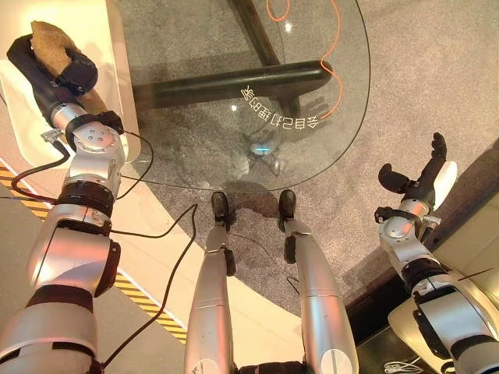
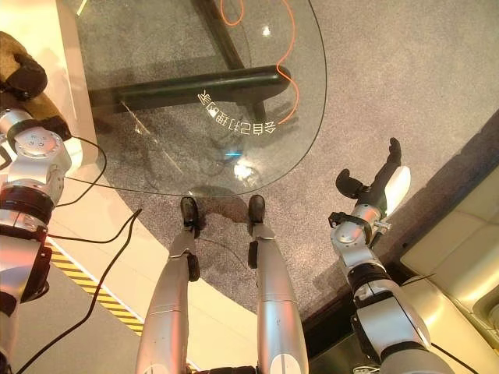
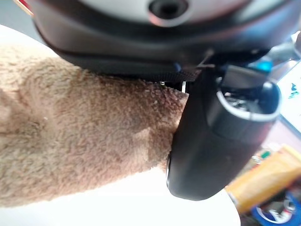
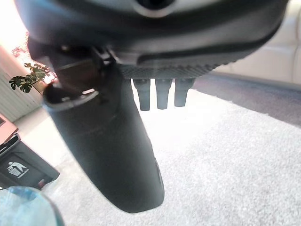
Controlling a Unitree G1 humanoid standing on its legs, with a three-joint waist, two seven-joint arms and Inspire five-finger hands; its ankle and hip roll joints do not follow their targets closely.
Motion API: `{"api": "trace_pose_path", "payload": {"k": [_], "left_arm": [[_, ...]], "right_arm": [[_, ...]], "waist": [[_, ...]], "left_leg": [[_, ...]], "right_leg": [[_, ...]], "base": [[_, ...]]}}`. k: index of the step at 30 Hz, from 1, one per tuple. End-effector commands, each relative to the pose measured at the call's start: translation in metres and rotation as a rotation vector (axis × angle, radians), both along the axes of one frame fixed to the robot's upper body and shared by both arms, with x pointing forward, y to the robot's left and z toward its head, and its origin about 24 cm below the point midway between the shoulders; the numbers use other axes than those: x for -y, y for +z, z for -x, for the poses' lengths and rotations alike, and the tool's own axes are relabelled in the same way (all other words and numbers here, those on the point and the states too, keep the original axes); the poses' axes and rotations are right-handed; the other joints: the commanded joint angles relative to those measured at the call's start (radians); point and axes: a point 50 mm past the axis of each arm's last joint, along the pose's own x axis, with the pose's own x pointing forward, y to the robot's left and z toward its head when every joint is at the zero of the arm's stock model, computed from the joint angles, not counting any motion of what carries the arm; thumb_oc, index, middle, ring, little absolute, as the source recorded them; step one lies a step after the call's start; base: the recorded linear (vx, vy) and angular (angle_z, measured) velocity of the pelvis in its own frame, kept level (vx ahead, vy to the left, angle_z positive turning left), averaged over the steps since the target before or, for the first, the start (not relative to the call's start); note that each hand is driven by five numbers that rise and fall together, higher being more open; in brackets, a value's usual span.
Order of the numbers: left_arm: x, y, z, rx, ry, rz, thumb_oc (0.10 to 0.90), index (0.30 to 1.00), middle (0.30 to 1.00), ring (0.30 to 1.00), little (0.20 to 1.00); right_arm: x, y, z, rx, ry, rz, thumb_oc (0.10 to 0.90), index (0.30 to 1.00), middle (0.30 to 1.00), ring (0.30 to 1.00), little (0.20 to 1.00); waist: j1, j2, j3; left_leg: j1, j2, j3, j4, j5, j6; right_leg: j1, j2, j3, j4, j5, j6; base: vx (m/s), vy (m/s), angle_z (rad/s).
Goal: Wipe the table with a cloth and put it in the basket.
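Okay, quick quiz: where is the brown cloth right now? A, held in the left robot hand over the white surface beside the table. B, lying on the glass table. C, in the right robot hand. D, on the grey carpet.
A: the left robot hand is curled round the brown cloth above the white surface, off the glass table; the right robot hand hangs open over the carpet, holding nothing.
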Motion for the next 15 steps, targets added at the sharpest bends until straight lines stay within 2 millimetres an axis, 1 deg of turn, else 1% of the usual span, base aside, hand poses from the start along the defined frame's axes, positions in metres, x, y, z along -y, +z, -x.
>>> {"api": "trace_pose_path", "payload": {"k": [1, 4, 5, 6, 7, 8, 9, 10, 11, 15], "left_arm": [[-0.038, 0.068, 0.033, 0.21, 0.168, -0.109, 0.1, 0.3, 0.3, 0.3, 0.2], [-0.042, 0.062, 0.033, 0.174, 0.181, -0.099, 0.1, 0.3, 0.3, 0.3, 0.2], [-0.043, 0.06, 0.033, 0.165, 0.183, -0.092, 0.149, 0.342, 0.342, 0.342, 0.249], [-0.046, 0.057, 0.033, 0.142, 0.196, -0.071, 0.218, 0.401, 0.401, 0.401, 0.318], [-0.046, 0.056, 0.033, 0.139, 0.196, -0.063, 0.224, 0.406, 0.406, 0.406, 0.324], [-0.049, 0.054, 0.033, 0.127, 0.197, -0.066, 0.21, 0.394, 0.394, 0.394, 0.31], [-0.05, 0.053, 0.033, 0.122, 0.195, -0.064, 0.149, 0.342, 0.342, 0.342, 0.249], [-0.05, 0.053, 0.033, 0.118, 0.194, -0.064, 0.114, 0.312, 0.312, 0.312, 0.214], [-0.05, 0.052, 0.033, 0.116, 0.192, -0.064, 0.1, 0.3, 0.3, 0.3, 0.2], [-0.047, 0.055, 0.032, 0.111, 0.187, -0.071, 0.1, 0.3, 0.3, 0.3, 0.2]], "right_arm": [[0.017, 0.008, 0.007, 0.082, -0.073, -0.033, 0.8, 0.9, 0.9, 0.9, 0.9], [0.015, 0.009, 0.007, 0.086, -0.07, -0.031, 0.8, 0.9, 0.9, 0.9, 0.9], [0.015, 0.008, 0.007, 0.087, -0.071, -0.031, 0.8, 0.9, 0.9, 0.9, 0.9], [0.015, 0.008, 0.007, 0.087, -0.07, -0.03, 0.8, 0.9, 0.9, 0.9, 0.9], [0.014, 0.009, 0.007, 0.088, -0.069, -0.029, 0.8, 0.9, 0.9, 0.9, 0.9], [0.015, 0.009, 0.007, 0.09, -0.068, -0.028, 0.8, 0.9, 0.9, 0.9, 0.9], [0.016, 0.01, 0.007, 0.091, -0.068, -0.028, 0.8, 0.9, 0.9, 0.9, 0.9], [0.016, 0.01, 0.007, 0.093, -0.068, -0.029, 0.8, 0.9, 0.9, 0.9, 0.9], [0.016, 0.01, 0.007, 0.093, -0.067, -0.029, 0.8, 0.9, 0.9, 0.9, 0.9], [0.014, 0.012, 0.006, 0.099, -0.062, -0.028, 0.8, 0.9, 0.9, 0.9, 0.9]], "waist": [[0.024, -0.015, -0.029], [0.025, -0.017, -0.029], [0.026, -0.017, -0.029], [0.026, -0.018, -0.029], [0.026, -0.018, -0.029], [0.026, -0.019, -0.029], [0.026, -0.02, -0.029], [0.026, -0.02, -0.029], [0.026, -0.021, -0.029], [0.025, -0.023, -0.029]], "left_leg": [[0.022, -0.036, 0.06, 0.107, -0.131, 0.017], [0.02, -0.035, 0.058, 0.103, -0.131, 0.015], [0.019, -0.035, 0.058, 0.103, -0.131, 0.015], [0.018, -0.035, 0.057, 0.104, -0.131, 0.015], [0.017, -0.035, 0.057, 0.104, -0.131, 0.015], [0.016, -0.035, 0.056, 0.104, -0.131, 0.016], [0.015, -0.034, 0.056, 0.104, -0.131, 0.015], [0.014, -0.034, 0.056, 0.104, -0.131, 0.015], [0.014, -0.033, 0.056, 0.104, -0.131, 0.015], [0.01, -0.033, 0.056, 0.099, -0.128, 0.014]], "right_leg": [[0.056, 0.059, -0.018, -0.063, -0.021, 0.019], [0.054, 0.058, -0.019, -0.067, -0.019, 0.02], [0.054, 0.058, -0.019, -0.068, -0.018, 0.02], [0.053, 0.058, -0.02, -0.068, -0.017, 0.02], [0.053, 0.057, -0.02, -0.068, -0.017, 0.021], [0.052, 0.058, -0.02, -0.069, -0.017, 0.02], [0.051, 0.058, -0.019, -0.07, -0.017, 0.02], [0.051, 0.058, -0.019, -0.069, -0.017, 0.02], [0.051, 0.057, -0.019, -0.069, -0.017, 0.021], [0.048, 0.056, -0.02, -0.076, -0.013, 0.023]], "base": [[0.0, 0.0, 0.0], [0.0, 0.0, 0.0], [0.0, 0.0, 0.0], [0.0, 0.0, 0.0], [0.0, 0.0, 0.0], [0.0, 0.0, 0.0], [0.0, 0.0, 0.0], [0.0, 0.0, 0.0], [0.0, 0.0, 0.0], [0.0, 0.0, 0.0]]}}
